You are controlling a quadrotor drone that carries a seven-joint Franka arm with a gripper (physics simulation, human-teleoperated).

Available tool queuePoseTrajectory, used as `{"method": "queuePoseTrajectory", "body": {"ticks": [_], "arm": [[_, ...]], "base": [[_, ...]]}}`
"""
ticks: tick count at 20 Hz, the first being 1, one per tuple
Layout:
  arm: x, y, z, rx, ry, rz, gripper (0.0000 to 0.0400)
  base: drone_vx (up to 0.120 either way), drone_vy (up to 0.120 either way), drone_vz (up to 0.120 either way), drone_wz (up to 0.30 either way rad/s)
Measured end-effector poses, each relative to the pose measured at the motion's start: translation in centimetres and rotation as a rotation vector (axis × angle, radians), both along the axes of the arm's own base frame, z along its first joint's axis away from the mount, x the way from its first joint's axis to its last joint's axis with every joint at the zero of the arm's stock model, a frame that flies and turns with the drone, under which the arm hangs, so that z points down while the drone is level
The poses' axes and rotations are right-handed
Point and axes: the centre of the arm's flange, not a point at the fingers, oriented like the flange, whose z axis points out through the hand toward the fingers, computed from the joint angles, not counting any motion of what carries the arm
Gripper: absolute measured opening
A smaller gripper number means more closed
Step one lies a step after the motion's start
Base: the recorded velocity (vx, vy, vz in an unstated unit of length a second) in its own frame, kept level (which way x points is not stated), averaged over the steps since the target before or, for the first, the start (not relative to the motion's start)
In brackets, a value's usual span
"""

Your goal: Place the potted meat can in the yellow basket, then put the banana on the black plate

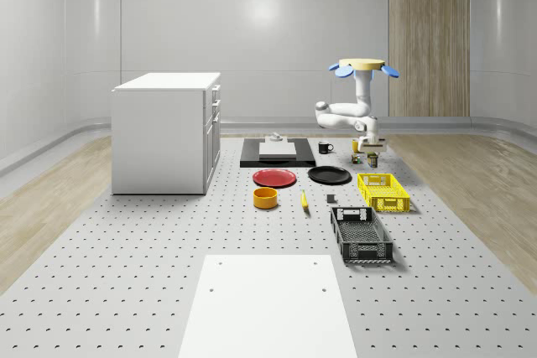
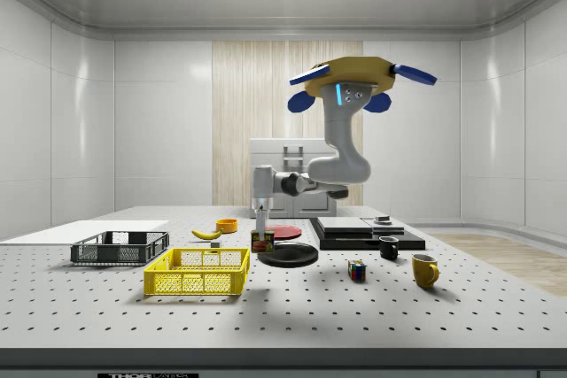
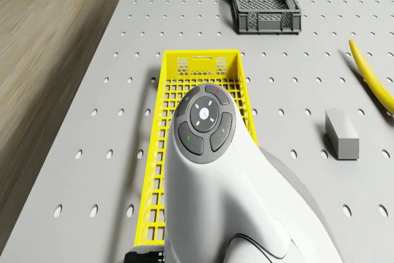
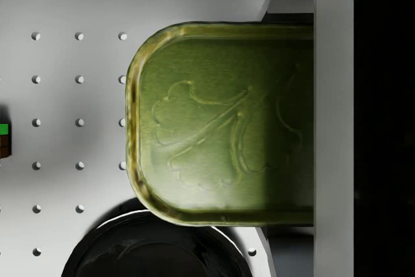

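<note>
The potted meat can (image 2: 262, 242) is held in my gripper above the table just beyond the far end of the yellow basket (image 2: 199, 272), beside the black plate (image 2: 288, 255). Its green top (image 4: 220, 121) is close under the wrist camera, with the plate's rim (image 4: 155, 248) next to it. My gripper (image 2: 260, 221) points straight down with its tip at the can's top (image 1: 372, 158). The drone (image 1: 361, 65) hovers high over that spot, and its arm hangs short of the basket (image 3: 161, 152). The banana (image 1: 304, 199) lies on the table between the orange bowl and the basket, apart from the plate (image 1: 329, 175).
A dark crate (image 1: 361, 235) sits in front of the basket. A red plate (image 1: 274, 178), an orange bowl (image 1: 265, 198) and a small grey block (image 3: 341, 133) lie nearby. A cube (image 2: 357, 270), a yellow mug (image 2: 424, 269) and a black mug (image 2: 388, 248) stand behind the can. A white cabinet (image 1: 164, 132) stands at the whole-scene view's left.
</note>
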Motion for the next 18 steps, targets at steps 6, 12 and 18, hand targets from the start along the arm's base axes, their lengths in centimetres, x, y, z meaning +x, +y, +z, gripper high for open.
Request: {"method": "queuePoseTrajectory", "body": {"ticks": [6, 12, 18], "arm": [[0.00, 0.00, -0.01, 0.000, 0.000, 0.000, 0.0287], [0.00, 0.00, -0.01, 0.000, 0.000, 0.000, 0.0287], [0.00, 0.00, -0.01, 0.000, 0.000, 0.000, 0.0287]], "base": [[0.120, 0.000, 0.000, 0.000], [0.120, 0.000, 0.000, 0.000], [0.120, 0.000, 0.000, 0.000]]}}
